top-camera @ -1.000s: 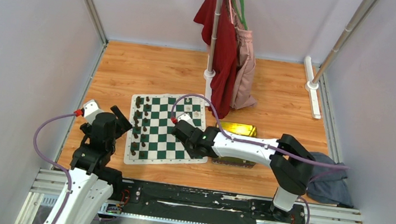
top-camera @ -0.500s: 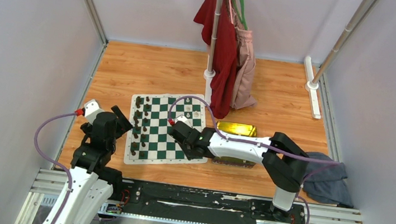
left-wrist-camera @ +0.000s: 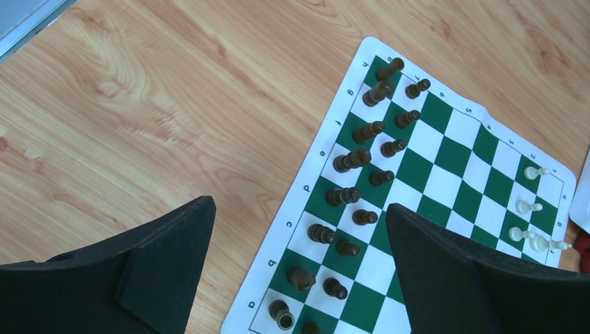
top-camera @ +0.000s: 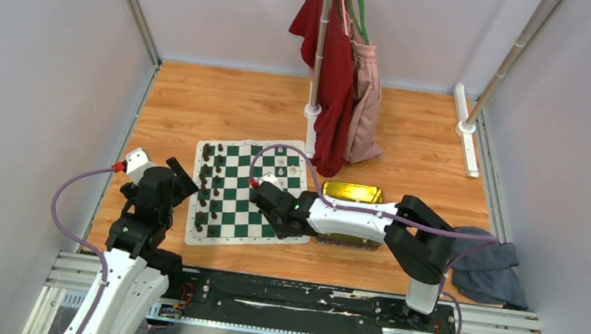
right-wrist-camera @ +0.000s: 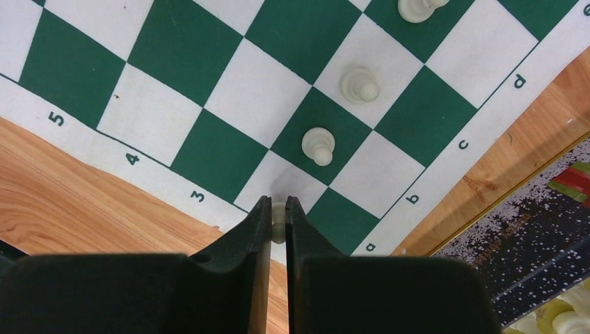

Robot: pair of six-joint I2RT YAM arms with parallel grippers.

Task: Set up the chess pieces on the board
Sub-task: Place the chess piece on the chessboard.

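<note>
- The left gripper point(top-camera: 176, 179) point(left-wrist-camera: 299, 206) hangs near the tabletop's left edge, beside the board's left side. We see its jaws spread wide with nothing between them.
- The dark brown chessmen point(left-wrist-camera: 352, 160) point(top-camera: 204, 190) stand upright in 2 rows down the board's left side.
- The board point(top-camera: 233, 210) point(left-wrist-camera: 452, 156) point(right-wrist-camera: 209, 104) lies flat on the wood, left of the middle and toward the tabletop's near edge.
- We count at least 7 cream-white chess pieces point(right-wrist-camera: 319, 145) standing on the board's right side, each on its own square.
- The right gripper point(right-wrist-camera: 278, 209) point(top-camera: 262, 193) reaches over the board's right half. Its jaws are clamped on 1 more cream-white piece point(right-wrist-camera: 278, 221), over a white square next to the white border. We cannot tell whether that piece touches the board.
- A yellow-green tray point(top-camera: 354, 193) point(right-wrist-camera: 529, 229) sits just right of the board, under the right arm. More cream pieces point(right-wrist-camera: 570, 321) lie inside it.
- A grey cloth point(top-camera: 486, 269) lies crumpled near the tabletop's right edge.
- A garment stand point(top-camera: 317, 69) with red and pink clothes rises at the middle of the far edge.
</note>
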